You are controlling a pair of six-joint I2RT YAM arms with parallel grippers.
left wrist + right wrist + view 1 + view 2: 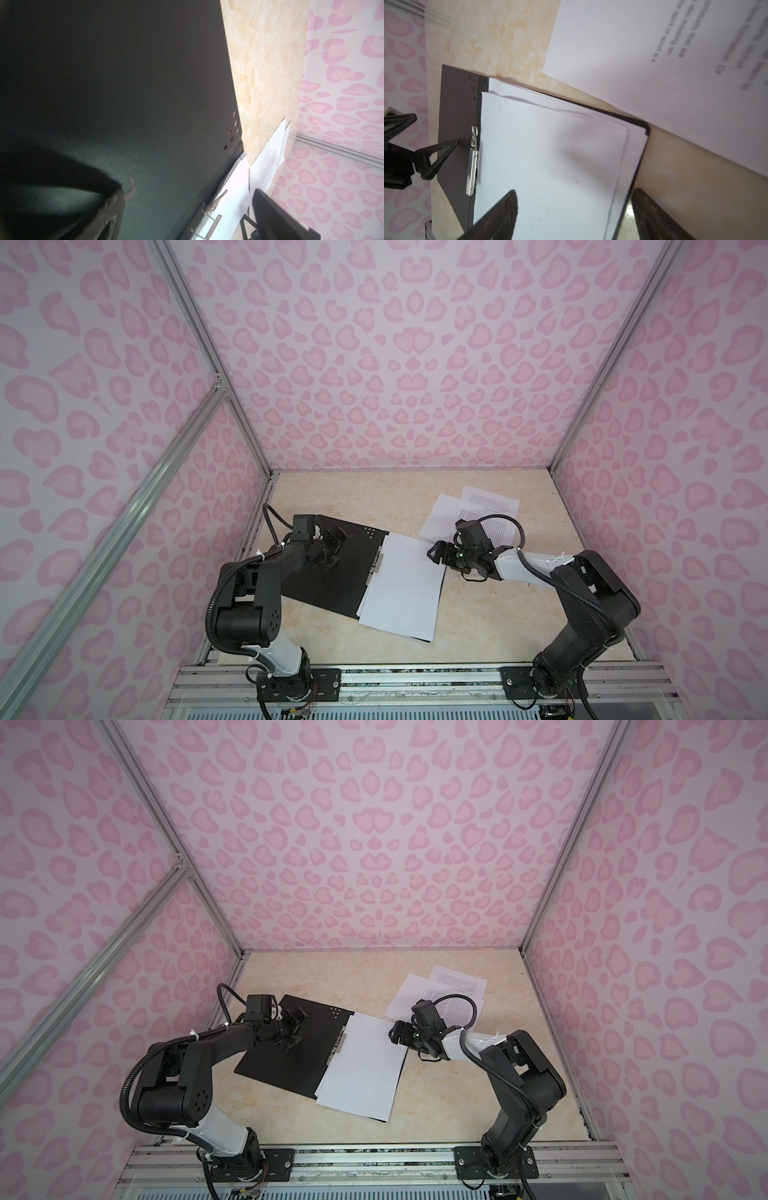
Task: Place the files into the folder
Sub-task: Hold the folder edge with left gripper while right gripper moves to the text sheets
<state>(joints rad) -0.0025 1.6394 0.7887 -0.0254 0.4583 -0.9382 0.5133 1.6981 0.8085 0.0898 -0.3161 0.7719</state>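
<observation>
Right gripper (pixel 575 193) wide open, empty, over the files (pixel 550 155) in the folder (pixel 456 116); left gripper (pixel 336 549) open, blurred close-up.

Both top views are looking down from high over the near edge, sharing the whole tabletop (pixel 353 497). The left wrist camera is skimming the folder (pixel 124 83) closely, facing far right. The right wrist camera is hovering close above the files (pixel 550 155), facing left. Both are catching the clip (pixel 473 162).

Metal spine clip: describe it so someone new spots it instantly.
On the marble-look table lies an open black folder. Along its spine, beside the white sheets stacked inside, sits the metal spine clip: the only shiny silver strip there.
</observation>
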